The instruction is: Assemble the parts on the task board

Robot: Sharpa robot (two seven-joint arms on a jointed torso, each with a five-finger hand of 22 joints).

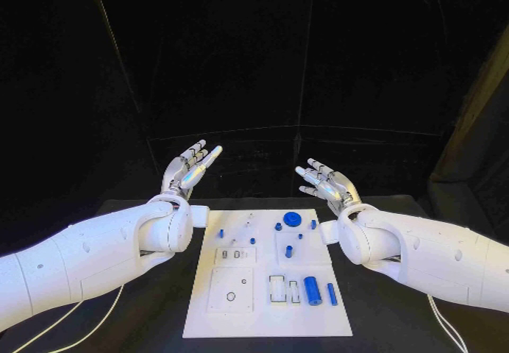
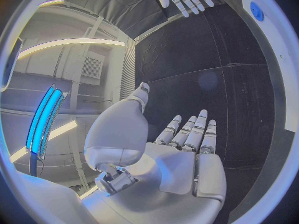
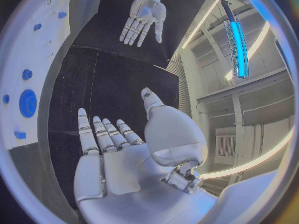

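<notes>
Both hands are raised off the black desk (image 1: 393, 309) with palms facing each other and fingers spread, holding nothing: the left hand (image 1: 191, 168) hangs beyond the far left corner of the white rectangular task board (image 1: 212, 312), the right hand (image 1: 329, 184) beyond its far right corner, well apart from each other and from every part. Between the two forearms the board lies flat on the desk, carrying the small blue plastic parts: a round blue disc (image 1: 292, 218) near its far edge, a thick blue cylinder (image 1: 312, 290) and a thin blue rod (image 1: 332, 293) lying side by side toward the near right, and several short blue pegs (image 1: 288, 251) scattered mid-board. No part is yet picked up, so I judge the assembly barely begun; a good first move would bring one hand down over a single loose part, palm turned downward, fingers closing from both sides. Which pegs already stand seated and which lie loose is too small to tell, and the board's sockets are hard to make out.
</notes>
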